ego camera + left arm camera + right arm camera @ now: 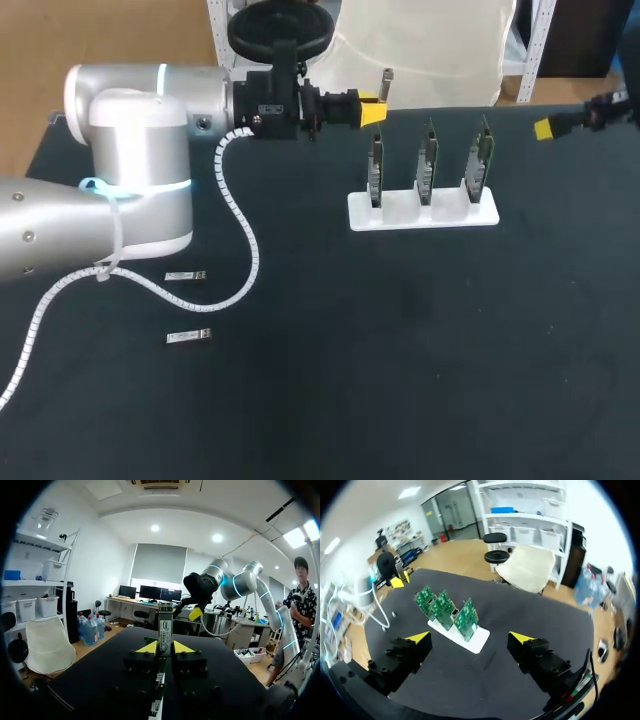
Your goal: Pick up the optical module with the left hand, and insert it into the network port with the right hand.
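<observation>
Black table [400,360] viewed from above, w/ two robot arms. The L gripper [374,108] is raised over the table's far side, near and to the left of a white stand [422,213] in which three green boards [428,160] are set upright.

In the L wrist view a slim silver module [165,627] is seen clamped between the yellow tips. Both fingers are pressed on it from either side, and its end sticks out past them. Step 1, the pick-up, is therefore judged done.

A spare module [186,275] and a second spare [188,336] are seen lying flat on the table's L side, near each other and well apart from the stand.

The R gripper [468,638] is located at the table's far R edge, well apart from both the stand and the L gripper. Its fingers are spread wide, w/ nothing between them. Stand and boards are seen ahead of it in the R wrist view.

Judged as left to do:
- Handover from L to R has not begun, and the grippers have yet to be brought together.
- The R fingers must be closed on the module and the L ones released.
- The module must then be lined up and pushed into a port on a board.

The ports are too small to be made out. Approx. one third of the task is judged complete.
</observation>
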